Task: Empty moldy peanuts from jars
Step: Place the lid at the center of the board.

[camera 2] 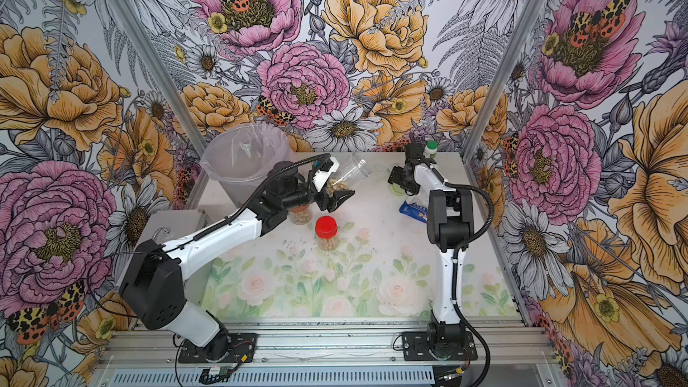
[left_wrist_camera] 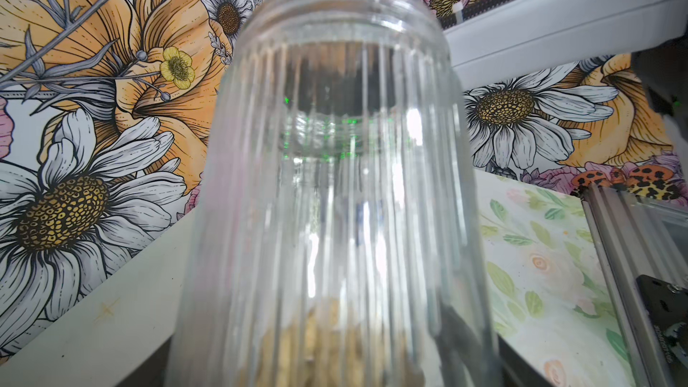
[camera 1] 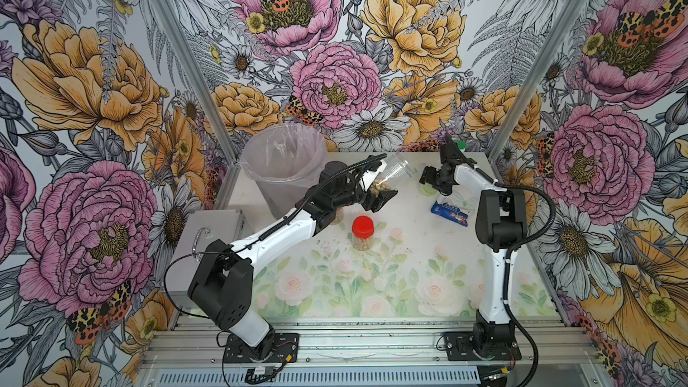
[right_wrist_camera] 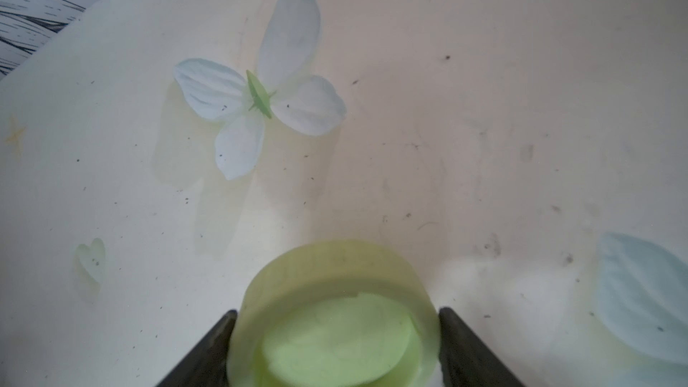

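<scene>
My left gripper (camera 1: 378, 188) is shut on an open, ribbed clear jar (camera 1: 396, 174), held tilted above the table with its mouth up towards the back right. The moldy peanuts (camera 1: 380, 188) lie heaped at the jar's bottom, by the fingers; in the left wrist view they show as a tan blur (left_wrist_camera: 316, 344) through the glass (left_wrist_camera: 335, 180). My right gripper (right_wrist_camera: 337, 314) is shut on the light green lid (right_wrist_camera: 335, 329), low over the table's back right (camera 1: 427, 188). A red-lidded jar (camera 1: 362, 231) of peanuts stands mid-table. A brown-lidded jar (camera 2: 299, 214) stands partly hidden under my left arm.
A large clear bucket with a plastic liner (camera 1: 283, 165) stands at the back left, behind my left arm. A white bottle with a green cap (camera 2: 432, 148) is at the back right. A blue packet (camera 1: 448, 212) lies by my right arm. A white flower (right_wrist_camera: 257, 98) is printed on the table's cover.
</scene>
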You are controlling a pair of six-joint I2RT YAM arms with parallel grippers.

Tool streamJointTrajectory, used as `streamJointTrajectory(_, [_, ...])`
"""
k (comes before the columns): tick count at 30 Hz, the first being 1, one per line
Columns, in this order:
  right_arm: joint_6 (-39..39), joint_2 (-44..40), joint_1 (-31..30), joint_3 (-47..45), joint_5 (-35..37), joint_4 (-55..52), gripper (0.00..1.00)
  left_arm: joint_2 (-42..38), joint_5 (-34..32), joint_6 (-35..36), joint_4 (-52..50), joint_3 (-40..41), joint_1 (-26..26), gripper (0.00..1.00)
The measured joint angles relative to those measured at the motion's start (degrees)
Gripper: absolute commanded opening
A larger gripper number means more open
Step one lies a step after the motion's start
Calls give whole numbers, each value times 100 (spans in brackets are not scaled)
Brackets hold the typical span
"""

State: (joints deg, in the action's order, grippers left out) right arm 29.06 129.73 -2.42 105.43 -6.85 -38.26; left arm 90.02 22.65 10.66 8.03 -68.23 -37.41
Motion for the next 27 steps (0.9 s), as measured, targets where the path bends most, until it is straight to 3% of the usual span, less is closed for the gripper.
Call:
streamJointTrajectory(11, [140,332,-98,455,376,-400,68,-83,-470,24,221,278,-131,5])
streamJointTrajectory(27, [138,415,-118,597,507,-612,88,-245,-684,-129,931,688,-28,5])
